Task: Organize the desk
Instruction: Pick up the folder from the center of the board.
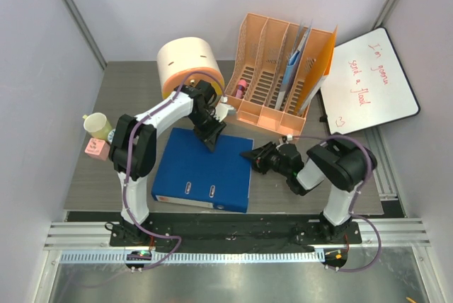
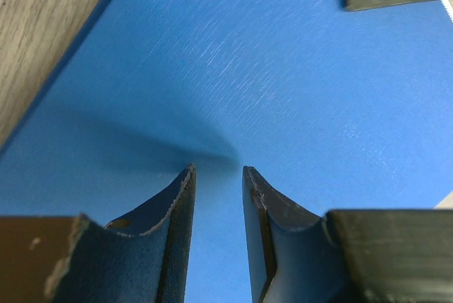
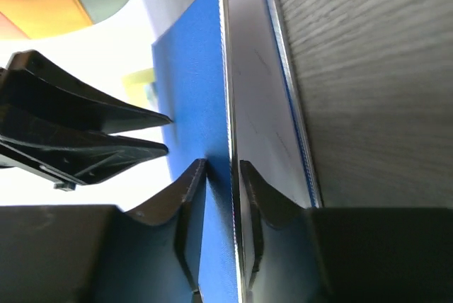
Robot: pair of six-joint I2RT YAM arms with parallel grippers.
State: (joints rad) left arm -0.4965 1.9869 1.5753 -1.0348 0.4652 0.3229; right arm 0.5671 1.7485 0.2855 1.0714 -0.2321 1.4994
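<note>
A blue binder lies flat on the dark grey desk. My left gripper points down onto the middle of the binder's back part. In the left wrist view its tips rest on the blue cover, a narrow gap between them with nothing in it. My right gripper reaches in from the right at the binder's right edge. In the right wrist view the gripper is closing on the front cover, one finger above it and one beneath, with the white inside showing.
An orange file rack with folders stands at the back, a pink item in its left slot. A whiteboard leans at the right. A round cream and orange box sits behind the left arm. A cup and a pink cube sit far left.
</note>
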